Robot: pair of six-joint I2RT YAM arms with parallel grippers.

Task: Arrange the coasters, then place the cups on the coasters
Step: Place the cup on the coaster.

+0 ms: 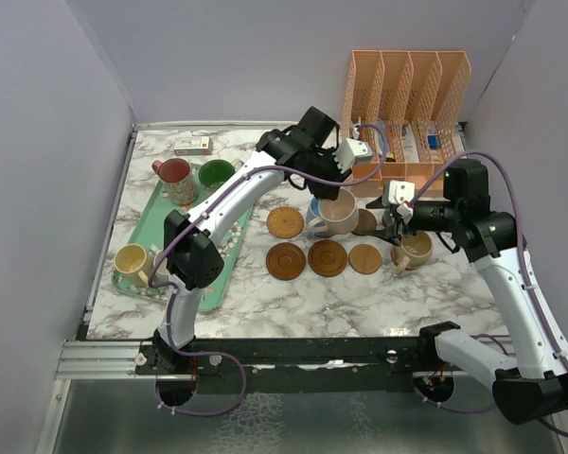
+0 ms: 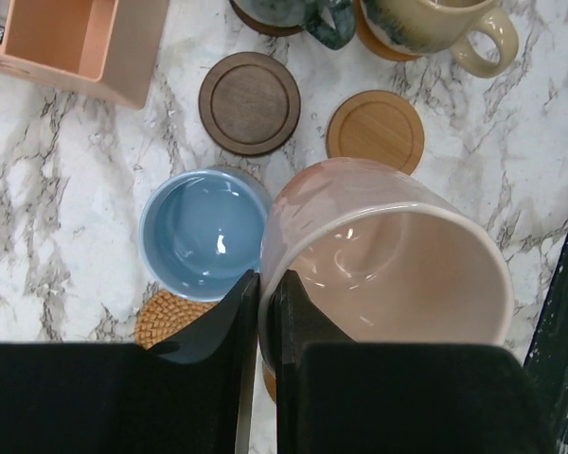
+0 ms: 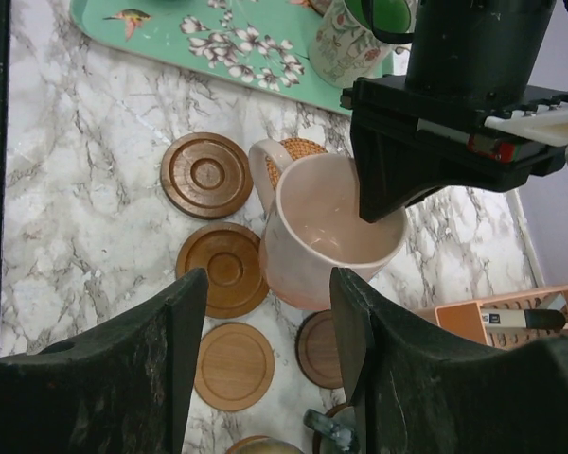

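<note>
A: At the left pincer (image 2: pixel 265 284), what is held?
B: The rim wall of the pink mug (image 2: pixel 388 274) is pinched between closed jaws, one finger inside and one outside. The right pincer (image 3: pixel 270 279) is seen open, with nothing in it.
A: Where is the mug found?
B: Over the worktop (image 1: pixel 265 293), just beside the blue cup (image 2: pixel 204 232) next to the empty woven coaster (image 2: pixel 166 317). It is lifted.
A: How should it be handled?
B: Glazed ceramic is judged stiff, slick, breakable and fairly heavy. Tilting may be allowed by a rim pinch, so a slow, level set-down is advised.
</note>
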